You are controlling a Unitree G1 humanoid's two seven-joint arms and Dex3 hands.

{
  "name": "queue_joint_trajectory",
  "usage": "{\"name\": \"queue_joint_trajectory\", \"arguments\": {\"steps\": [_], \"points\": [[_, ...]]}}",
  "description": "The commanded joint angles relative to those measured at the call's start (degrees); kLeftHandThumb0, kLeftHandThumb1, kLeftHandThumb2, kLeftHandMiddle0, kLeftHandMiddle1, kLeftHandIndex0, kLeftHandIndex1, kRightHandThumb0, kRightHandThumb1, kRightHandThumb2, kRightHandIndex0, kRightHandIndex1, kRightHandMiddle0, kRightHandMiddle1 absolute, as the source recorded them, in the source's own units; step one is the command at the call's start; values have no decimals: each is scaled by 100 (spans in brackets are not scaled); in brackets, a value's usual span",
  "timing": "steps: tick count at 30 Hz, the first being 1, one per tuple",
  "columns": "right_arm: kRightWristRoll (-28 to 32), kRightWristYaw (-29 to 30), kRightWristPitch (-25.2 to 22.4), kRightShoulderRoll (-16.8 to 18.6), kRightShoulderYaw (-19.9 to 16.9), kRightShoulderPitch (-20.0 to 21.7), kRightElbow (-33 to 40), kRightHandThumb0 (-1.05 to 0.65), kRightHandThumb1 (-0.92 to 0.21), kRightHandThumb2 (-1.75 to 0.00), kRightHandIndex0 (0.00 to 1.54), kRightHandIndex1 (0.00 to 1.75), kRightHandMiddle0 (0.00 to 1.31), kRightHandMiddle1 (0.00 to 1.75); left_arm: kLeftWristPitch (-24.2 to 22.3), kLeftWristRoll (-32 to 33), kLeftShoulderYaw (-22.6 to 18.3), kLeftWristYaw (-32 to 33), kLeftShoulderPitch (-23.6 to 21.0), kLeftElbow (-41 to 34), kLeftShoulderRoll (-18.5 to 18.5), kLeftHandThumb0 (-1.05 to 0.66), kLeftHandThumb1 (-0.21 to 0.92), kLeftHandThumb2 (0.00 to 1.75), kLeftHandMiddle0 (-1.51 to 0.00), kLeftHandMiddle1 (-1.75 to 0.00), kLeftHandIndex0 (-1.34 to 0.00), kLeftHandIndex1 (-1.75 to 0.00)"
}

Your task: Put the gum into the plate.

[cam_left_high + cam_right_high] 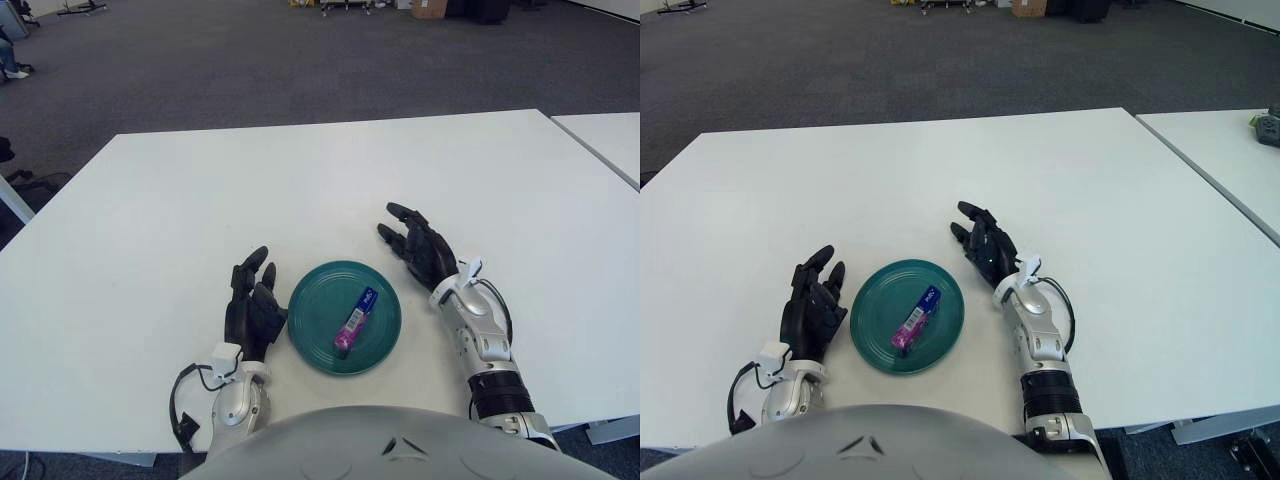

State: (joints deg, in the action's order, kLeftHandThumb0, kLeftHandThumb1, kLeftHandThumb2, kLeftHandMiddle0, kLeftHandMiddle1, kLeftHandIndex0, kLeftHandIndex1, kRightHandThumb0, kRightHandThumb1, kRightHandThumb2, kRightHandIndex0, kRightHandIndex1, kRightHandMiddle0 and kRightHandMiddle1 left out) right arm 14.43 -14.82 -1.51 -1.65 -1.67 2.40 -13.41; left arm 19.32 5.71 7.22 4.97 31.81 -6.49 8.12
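Observation:
A teal round plate [320, 335] sits on the white table near its front edge. A blue and purple gum pack [356, 320] lies flat inside the plate, right of its middle. My left hand [253, 300] shows just left of the plate, fingers spread and empty. My right hand [418, 245] shows just right of and a little beyond the plate, fingers spread and empty. Neither hand touches the gum.
The white table [330, 180] stretches wide beyond the plate. A second white table [605, 140] stands at the right with a gap between. Grey carpet floor lies beyond, with chairs and equipment far off.

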Motion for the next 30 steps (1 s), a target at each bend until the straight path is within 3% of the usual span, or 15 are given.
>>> {"name": "queue_joint_trajectory", "arguments": {"steps": [1, 17, 23, 25, 30], "points": [[-39, 203, -212, -5, -166, -69, -406, -83, -92, -90, 25, 1, 0, 51, -8, 67, -88, -36, 99, 68, 16, -97, 92, 104, -38, 0, -3, -87], [-652, 748, 326, 372, 208, -621, -78, -84, -92, -87, 32, 3, 0, 56, -383, -50, -84, 134, 238, -244, 76, -93, 92, 105, -35, 0, -1, -87], [-1039, 1069, 266, 505, 505, -1022, 311, -81, -92, -86, 28, 1, 0, 53, -528, -148, 7, 239, 308, -392, 109, -93, 92, 106, -27, 0, 0, -74], [-1342, 1367, 411, 629, 697, -1300, 428, -80, -92, -87, 26, 0, 0, 52, -579, -189, 44, 282, 330, -442, 117, -94, 92, 107, -24, 0, 0, -69], [-1839, 1786, 1048, 680, 879, -1393, -85, -78, -92, -90, 20, 0, 0, 50, -728, -274, 124, 391, 356, -564, 144, -96, 92, 109, -14, -1, 0, -53]]}}
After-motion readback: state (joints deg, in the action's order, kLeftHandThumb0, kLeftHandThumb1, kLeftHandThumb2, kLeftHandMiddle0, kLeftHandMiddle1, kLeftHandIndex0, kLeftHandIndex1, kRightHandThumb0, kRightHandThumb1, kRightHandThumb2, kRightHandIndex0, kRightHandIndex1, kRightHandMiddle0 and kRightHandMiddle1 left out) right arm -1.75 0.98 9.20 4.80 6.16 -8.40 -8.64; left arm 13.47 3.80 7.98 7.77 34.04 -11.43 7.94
